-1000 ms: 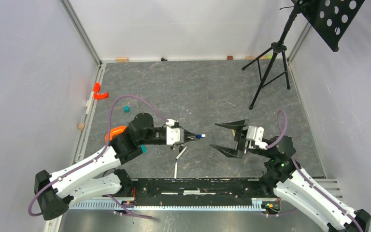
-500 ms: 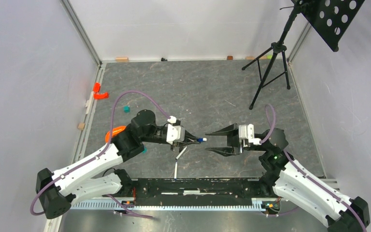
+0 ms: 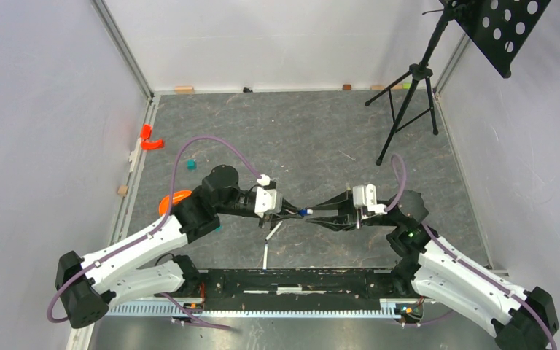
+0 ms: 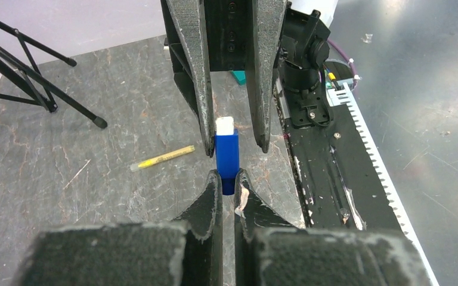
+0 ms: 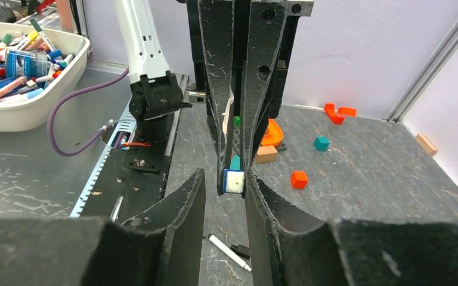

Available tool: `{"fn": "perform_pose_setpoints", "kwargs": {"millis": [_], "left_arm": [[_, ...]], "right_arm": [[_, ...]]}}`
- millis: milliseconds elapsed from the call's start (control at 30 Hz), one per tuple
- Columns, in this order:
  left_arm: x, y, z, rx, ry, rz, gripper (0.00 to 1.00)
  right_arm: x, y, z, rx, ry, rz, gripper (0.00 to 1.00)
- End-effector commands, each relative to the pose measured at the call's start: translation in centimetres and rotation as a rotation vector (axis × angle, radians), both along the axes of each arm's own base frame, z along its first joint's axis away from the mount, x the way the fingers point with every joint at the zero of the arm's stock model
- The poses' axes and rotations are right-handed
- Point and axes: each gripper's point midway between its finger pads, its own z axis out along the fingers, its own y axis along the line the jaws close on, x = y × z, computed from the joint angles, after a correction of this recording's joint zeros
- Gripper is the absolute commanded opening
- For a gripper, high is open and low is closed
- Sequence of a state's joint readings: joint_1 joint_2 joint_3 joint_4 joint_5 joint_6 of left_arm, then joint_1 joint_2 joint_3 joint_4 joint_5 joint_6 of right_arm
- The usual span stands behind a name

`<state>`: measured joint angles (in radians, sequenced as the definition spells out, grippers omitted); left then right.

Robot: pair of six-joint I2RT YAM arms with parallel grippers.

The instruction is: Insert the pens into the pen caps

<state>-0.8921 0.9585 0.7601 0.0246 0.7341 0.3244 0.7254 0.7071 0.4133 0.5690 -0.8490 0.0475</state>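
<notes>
From overhead, mid-counter: pinching the blue pen cap in the left gripper, facing the right gripper tip to tip, a white pen lying near below.

At the left wrist: clamping the cap's lower end, bracketing its white tip closely with the right fingers, parted; yellow pen lying on the counter.

At the right wrist: straddling the cap, fingers apart.

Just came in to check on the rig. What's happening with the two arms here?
The left gripper is pinching a blue cap in its jaws and holding it out above the table. The right gripper, jaws open, sits around the cap's white free end but has not closed on it. Two white pens and a yellow pen lie on the table, not yet picked up.
</notes>
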Motion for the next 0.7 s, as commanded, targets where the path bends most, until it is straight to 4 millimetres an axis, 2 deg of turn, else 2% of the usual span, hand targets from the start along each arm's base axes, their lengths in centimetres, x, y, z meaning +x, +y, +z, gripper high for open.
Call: {"fn": "perform_pose_setpoints", "kwargs": {"millis": [0,100,233,300,433,533,667], "left_arm": [[0.7,-0.2,1.8,-0.027,-0.005,0.029,0.02],[0.7,-0.2,1.7,-0.027,-0.007,0.031,0.02],[0.8,-0.2,1.7,-0.027,-0.011,0.036,0.02],[0.8,-0.1,1.8,-0.028,-0.013,0.036,0.02],[0.7,0.1,1.9,-0.034,-0.024,0.041,0.02],[0.8,0.2,2.0,-0.039,-0.033,0.05,0.02],[0.8,0.2,1.9,-0.037,-0.031,0.05,0.02]], "right_arm": [[-0.1,0.6,2.1,0.03,-0.049,0.001,0.35],[0.3,1.0,1.3,-0.01,-0.058,-0.023,0.34],[0.6,1.1,1.1,-0.02,-0.064,-0.043,0.28],[0.7,1.0,1.1,-0.024,-0.068,-0.049,0.29],[1.6,0.9,0.9,-0.039,-0.071,-0.1,0.39],[2.2,0.6,0.8,-0.048,-0.073,-0.139,0.41],[2.0,0.7,0.8,-0.043,-0.073,-0.131,0.34]]}}
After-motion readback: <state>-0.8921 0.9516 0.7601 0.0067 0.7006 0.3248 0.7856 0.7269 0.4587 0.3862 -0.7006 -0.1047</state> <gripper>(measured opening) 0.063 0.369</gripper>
